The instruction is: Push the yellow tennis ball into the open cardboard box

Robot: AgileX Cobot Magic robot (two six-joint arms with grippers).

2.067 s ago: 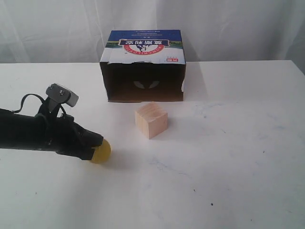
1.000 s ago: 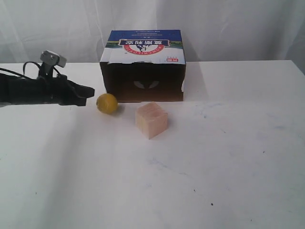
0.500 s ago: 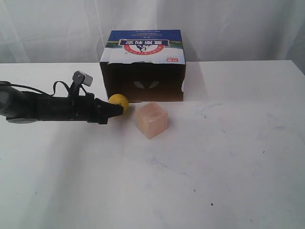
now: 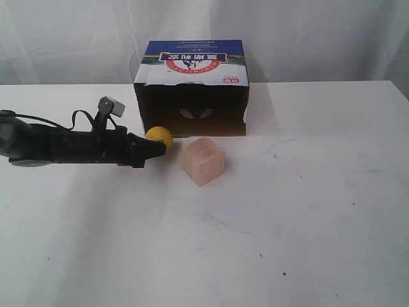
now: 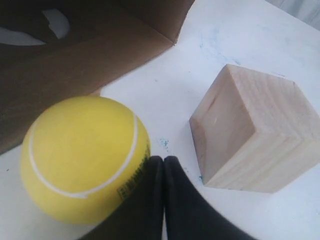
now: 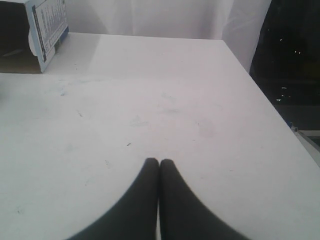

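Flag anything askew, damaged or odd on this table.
The open cardboard box lies on its side, its red lettering upside down. The wooden cube sits skewed before its opening, near the yellow tennis ball. Nothing spilled.

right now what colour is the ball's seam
White, on the yellow tennis ball; clearest in left wrist view.

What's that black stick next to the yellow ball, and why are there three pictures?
The black stick is a robot arm. Its tip is the left gripper, two fingers pressed shut. It holds nothing; it seems to touch the yellow tennis ball, to nudge it. One picture comes from a camera watching the whole white table. The other two come from little cameras on each arm's wrist. The right gripper is shut too, holding nothing. On the table sit the ball, a wooden cube and the open cardboard box. The ball lies just outside the box's dark opening.
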